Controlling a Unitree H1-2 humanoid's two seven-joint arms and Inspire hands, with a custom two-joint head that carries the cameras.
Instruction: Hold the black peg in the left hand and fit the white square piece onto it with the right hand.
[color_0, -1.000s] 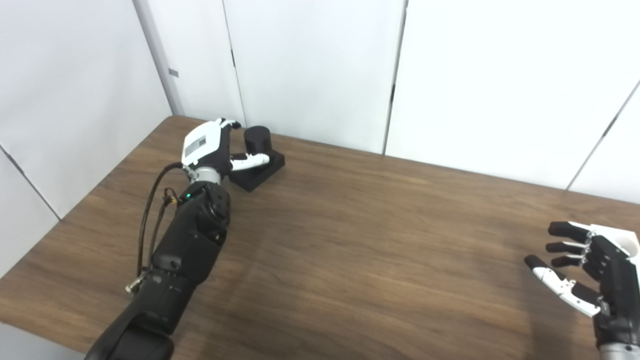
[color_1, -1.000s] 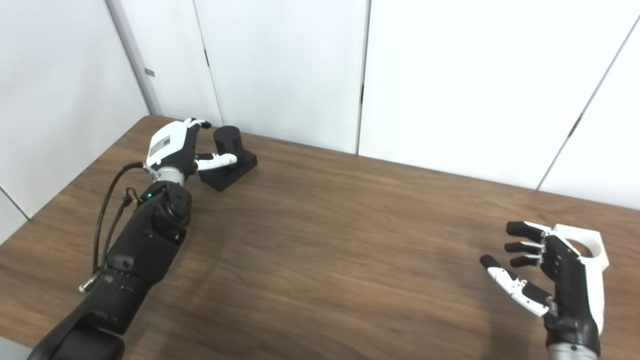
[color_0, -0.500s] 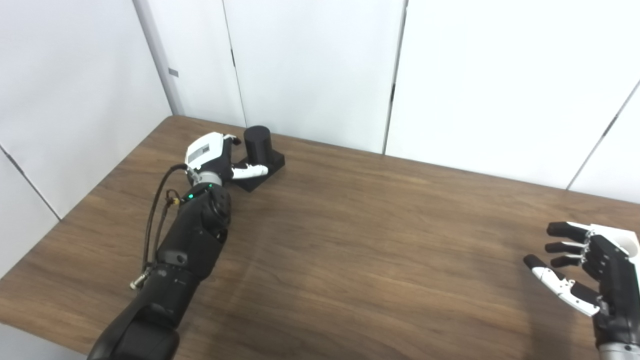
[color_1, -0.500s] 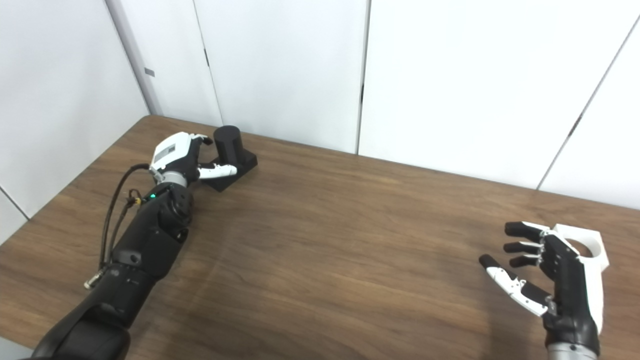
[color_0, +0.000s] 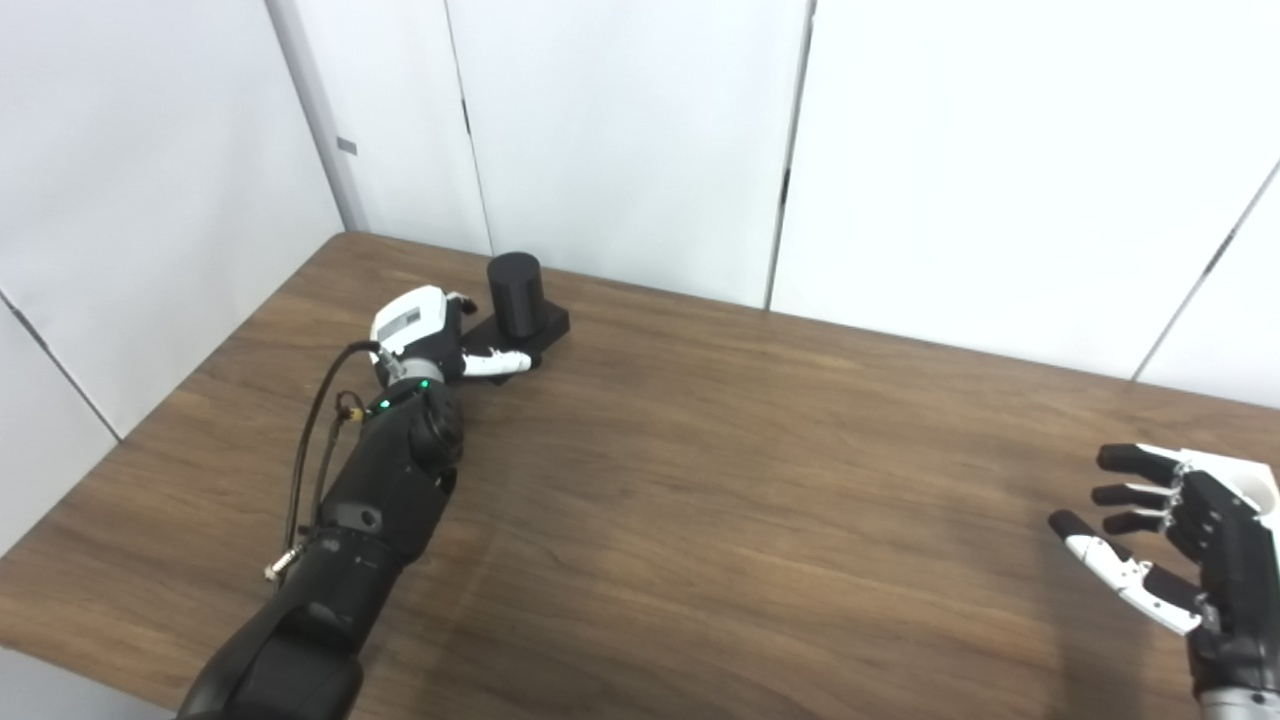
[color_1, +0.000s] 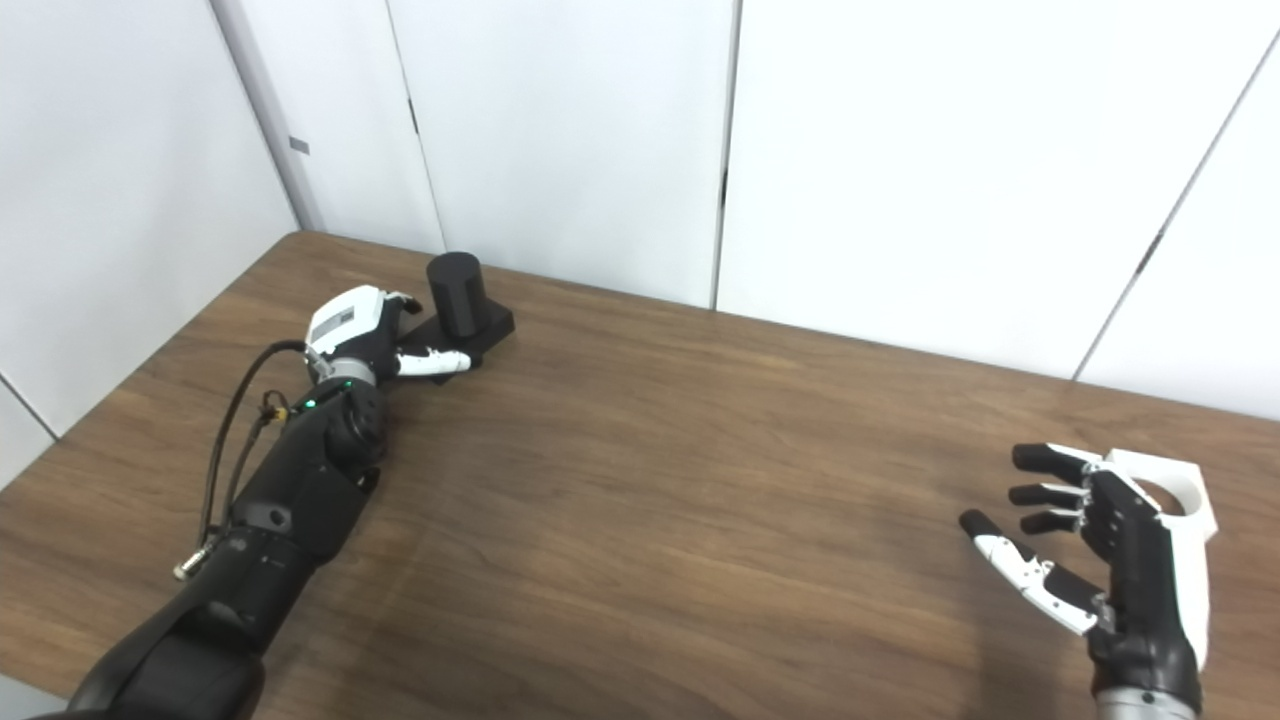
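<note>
Clearly the grasp comes first: the left hand (color_1: 362, 330) lies low beside the black peg (color_1: 457, 292) near the table's (color_1: 640, 480) far left corner, fingers spread against its base, not clamped. The right hand (color_1: 1090, 545) hovers open near the right edge, just beside the white square piece (color_1: 1180, 495) (untouched). Next, I'd guess, the left fingers must close and lift.

From my station, the brown wood-grain table (color_1: 640, 480) fills the lower frame. At ten o'clock, my left hand (color_1: 365, 335) lies low against the square base of the upright black cylindrical peg (color_1: 457, 290); whether it grips, I cannot tell. At four o'clock, my right hand (color_1: 1090, 545) has fingers spread, empty, just beside the white square plastic piece (color_1: 1180, 495) with a round hole.
</note>
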